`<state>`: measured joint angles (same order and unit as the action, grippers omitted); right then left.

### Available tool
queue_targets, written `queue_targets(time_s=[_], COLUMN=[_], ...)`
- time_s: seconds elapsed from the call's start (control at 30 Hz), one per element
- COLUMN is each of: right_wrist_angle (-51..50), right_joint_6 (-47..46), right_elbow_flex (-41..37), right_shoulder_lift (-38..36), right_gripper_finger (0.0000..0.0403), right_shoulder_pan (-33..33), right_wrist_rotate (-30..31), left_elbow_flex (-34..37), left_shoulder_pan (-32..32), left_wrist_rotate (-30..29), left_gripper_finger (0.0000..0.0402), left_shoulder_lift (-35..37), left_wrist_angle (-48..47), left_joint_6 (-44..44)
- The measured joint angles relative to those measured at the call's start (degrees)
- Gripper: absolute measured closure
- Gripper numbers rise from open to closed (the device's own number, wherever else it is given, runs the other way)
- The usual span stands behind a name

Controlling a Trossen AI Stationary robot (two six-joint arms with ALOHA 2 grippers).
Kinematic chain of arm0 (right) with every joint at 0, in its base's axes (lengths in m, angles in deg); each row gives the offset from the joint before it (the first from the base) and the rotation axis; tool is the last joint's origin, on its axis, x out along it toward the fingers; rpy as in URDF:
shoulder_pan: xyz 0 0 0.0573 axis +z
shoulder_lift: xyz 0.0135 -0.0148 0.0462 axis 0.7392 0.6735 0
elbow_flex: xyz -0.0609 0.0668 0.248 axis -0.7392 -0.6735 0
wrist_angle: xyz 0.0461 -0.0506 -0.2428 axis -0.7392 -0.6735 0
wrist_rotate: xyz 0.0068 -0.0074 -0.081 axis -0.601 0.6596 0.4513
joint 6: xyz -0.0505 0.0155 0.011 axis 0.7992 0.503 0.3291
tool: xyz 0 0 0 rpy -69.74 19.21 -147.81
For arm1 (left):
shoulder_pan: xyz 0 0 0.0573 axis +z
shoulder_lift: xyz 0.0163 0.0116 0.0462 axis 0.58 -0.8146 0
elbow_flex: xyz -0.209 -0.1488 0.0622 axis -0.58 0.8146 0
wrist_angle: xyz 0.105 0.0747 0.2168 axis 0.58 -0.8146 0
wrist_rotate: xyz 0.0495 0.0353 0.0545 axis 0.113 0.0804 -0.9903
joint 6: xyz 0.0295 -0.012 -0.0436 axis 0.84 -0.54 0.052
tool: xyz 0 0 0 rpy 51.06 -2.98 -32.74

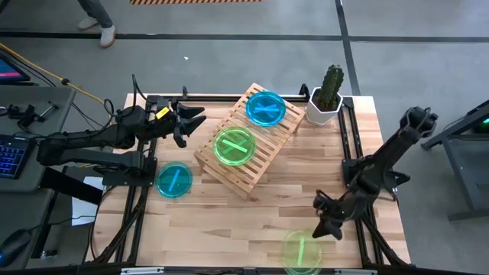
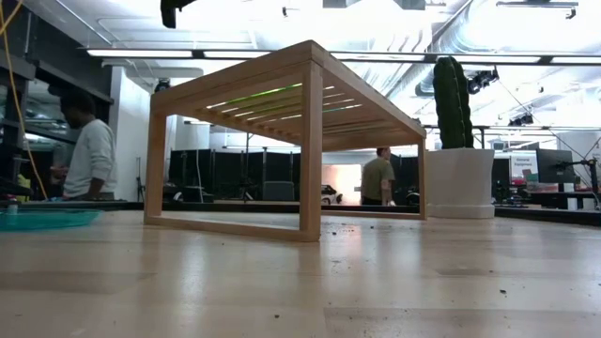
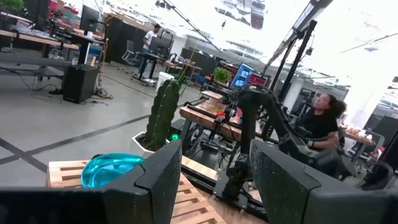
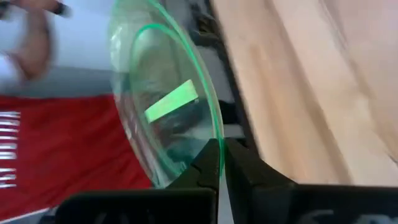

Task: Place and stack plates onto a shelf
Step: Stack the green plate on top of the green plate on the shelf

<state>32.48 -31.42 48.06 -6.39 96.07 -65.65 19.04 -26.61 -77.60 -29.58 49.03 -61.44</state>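
Two stacks of plates lie on top of the shelf (image 1: 252, 174): teal plates (image 1: 266, 108) toward its far end and green plates (image 1: 234, 147) in its middle. Another teal plate (image 1: 174, 181) lies flat on the table left of the shelf and shows again in the low view (image 2: 47, 218). Another green plate (image 1: 303, 252) is at the table's near edge, and my right gripper (image 1: 325, 227) is shut on it. My left gripper (image 1: 187, 122) hangs open in the air beside the shelf's far-left side, holding nothing. Its wrist view shows the teal plates (image 3: 112, 171) on the slats (image 3: 193, 205). My right gripper pinches the rim (image 4: 214, 134) of the green plate between its two fingertips (image 4: 208, 163), on the side of the plate toward the table's far right. The plate reaches out past the table's near edge. Whether it still rests on the wood, I cannot tell.
A white pot with a cactus (image 1: 325, 107) stands at the table's far right, just beyond the shelf, and also shows in the low view (image 2: 458, 178). Bare wood lies between the shelf and the right arm. People stand in the room behind the table.
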Motion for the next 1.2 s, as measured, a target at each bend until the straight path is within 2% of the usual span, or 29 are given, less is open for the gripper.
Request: queue_targets(time_s=[0.13,0.23,0.47,0.57,0.7,0.87,1.2], right_wrist_angle=[3.2,3.2,2.9,2.8,2.9,2.6,-2.3], right_joint_6=[4.6,9.9,24.6,27.3,28.7,28.6,30.2], right_elbow_flex=[0.1,2.1,9.2,11.1,12.8,14.6,24.5], right_shoulder_lift=[-3.4,-3.4,-0.8,0.0,1.0,3.2,15.3], right_gripper_finger=[0.0403,0.0403,0.0403,0.0403,0.0403,0.0403,0.0403], right_shoulder_pan=[-4.3,-10.1,-30.1,-38.2,-45.7,-51.1,-54.5], right_wrist_rotate=[0.4,0.6,1.4,-0.3,-3.8,-4.2,2.2], left_elbow_flex=[0.0,0.0,0.0,0.0,0.0,0.0,0.0], left_shoulder_pan=[0.0,0.0,0.0,0.0,0.0,0.0,0.0], left_wrist_rotate=[0.0,0.0,0.0,0.0,0.0,0.2,0.5], left_gripper_finger=[0.022,0.022,0.022,0.022,0.022,0.022,0.022], left_shoulder_lift=[0.0,0.0,0.0,0.0,0.0,0.0,0.2], left_wrist_angle=[0.3,0.7,1.4,2.3,2.7,2.7,5.2], left_joint_6=[0.0,0.0,0.0,0.0,1.0,1.0,4.1])
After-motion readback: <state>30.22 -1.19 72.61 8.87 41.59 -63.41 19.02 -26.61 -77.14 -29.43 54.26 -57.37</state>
